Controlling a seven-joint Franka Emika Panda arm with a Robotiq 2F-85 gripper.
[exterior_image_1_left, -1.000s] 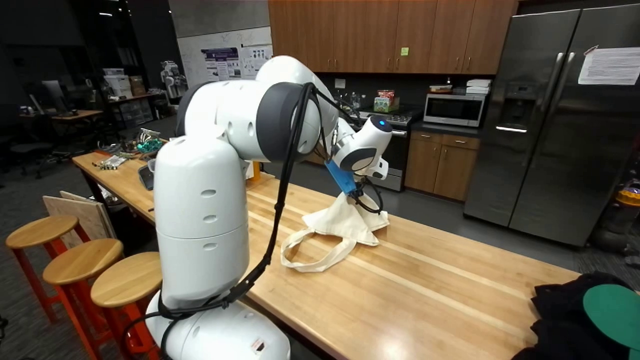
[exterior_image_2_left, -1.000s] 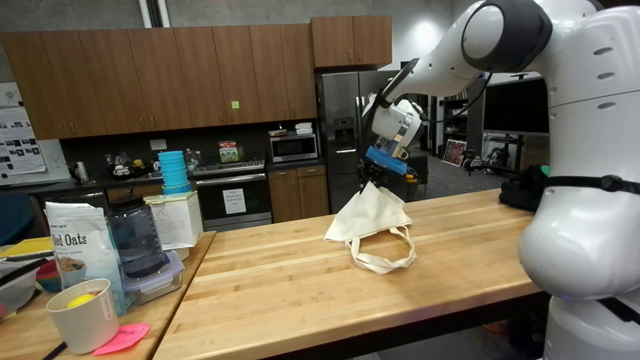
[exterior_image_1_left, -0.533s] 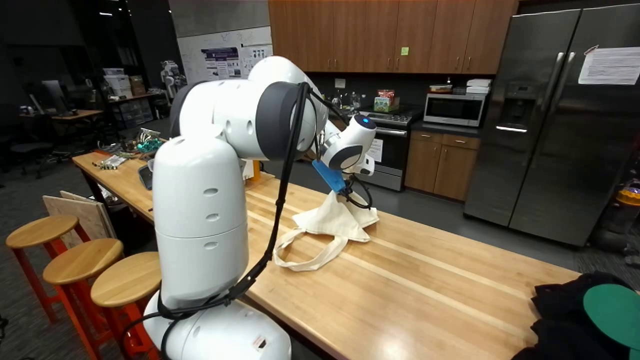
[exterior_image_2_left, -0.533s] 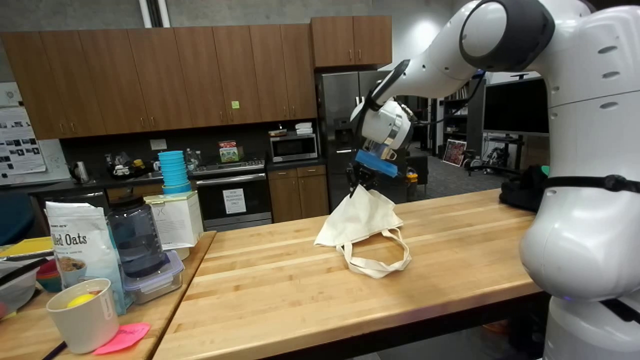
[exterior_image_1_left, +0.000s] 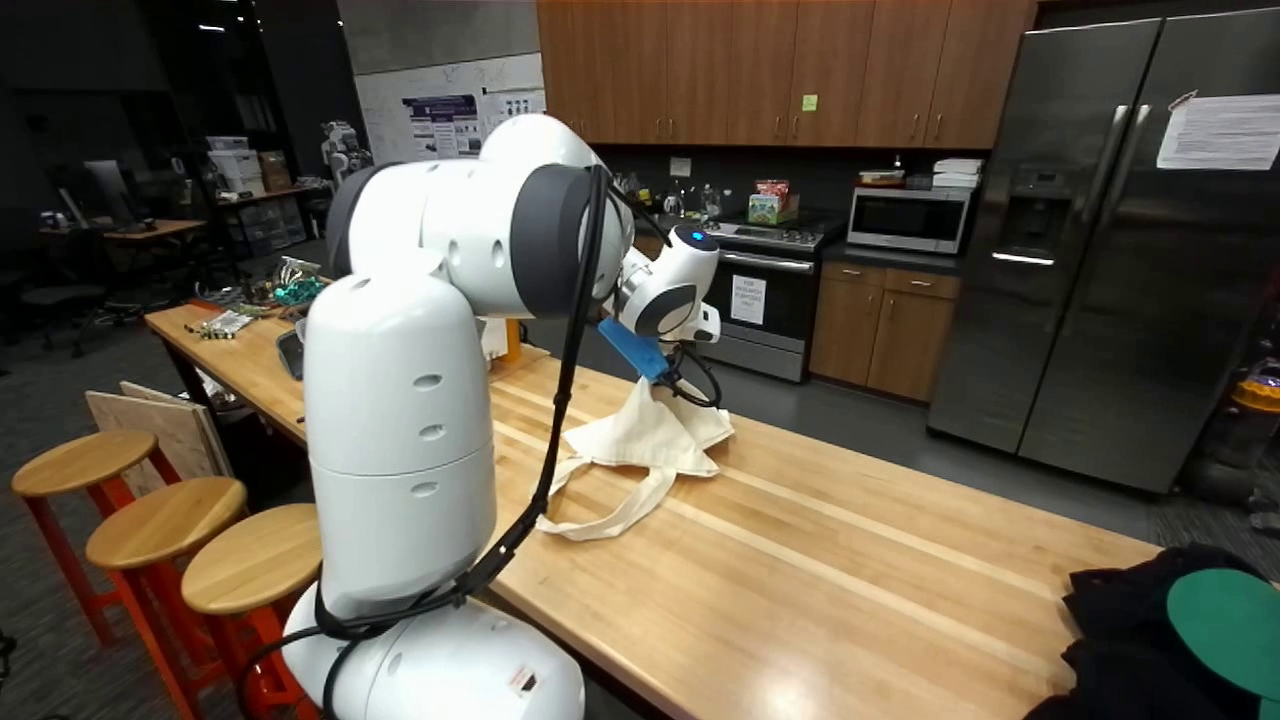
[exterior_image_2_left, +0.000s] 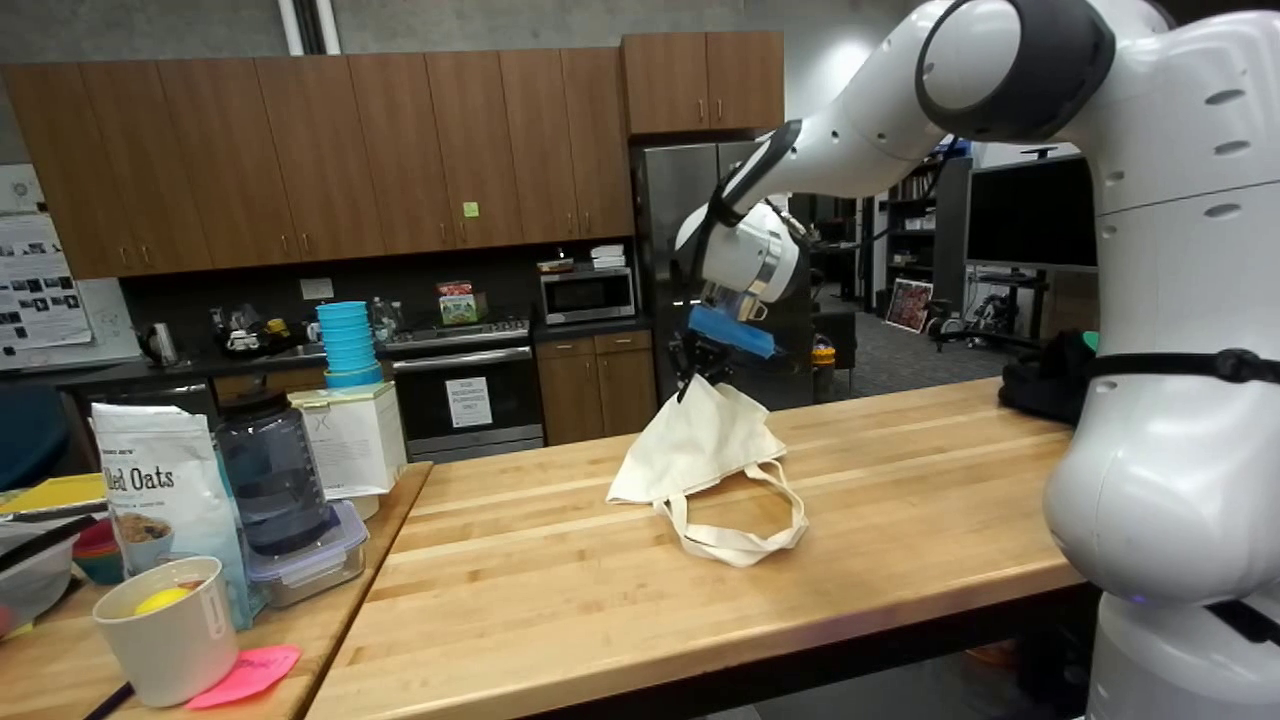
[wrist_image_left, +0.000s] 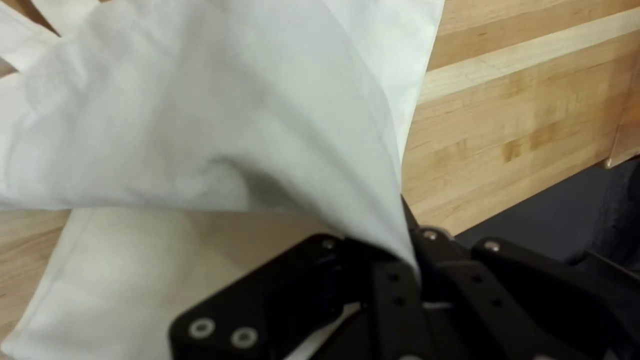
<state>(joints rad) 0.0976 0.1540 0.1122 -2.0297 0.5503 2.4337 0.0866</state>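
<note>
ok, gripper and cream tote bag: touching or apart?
Touching. The wrist view shows it: the gripper is shut on the cream tote bag, its cloth narrowing to a pinch between the jaws.

A: Noting the gripper (exterior_image_2_left: 697, 378) in an exterior view. State?
B: Black, pinched on the peak of a cream cloth bag (exterior_image_2_left: 695, 445). Blue piece (exterior_image_2_left: 732, 330) just above.
A: Lie of the bag?
B: Tented, lower edge spread wide over the wooden table (exterior_image_2_left: 540, 600). Strap loop (exterior_image_2_left: 728, 547) lies on it, toward camera.
A: Frame left?
B: Oats pouch (exterior_image_2_left: 165, 480) upright, dark jar (exterior_image_2_left: 265, 470) just beside. Pale mug (exterior_image_2_left: 170, 645) in front, yellow item (exterior_image_2_left: 162, 600) inside, pink paper (exterior_image_2_left: 255, 672) at its base.
A: Backdrop?
B: Oven (exterior_image_2_left: 425, 400), microwave (exterior_image_2_left: 588, 296), steel fridge (exterior_image_2_left: 675, 185).
</note>
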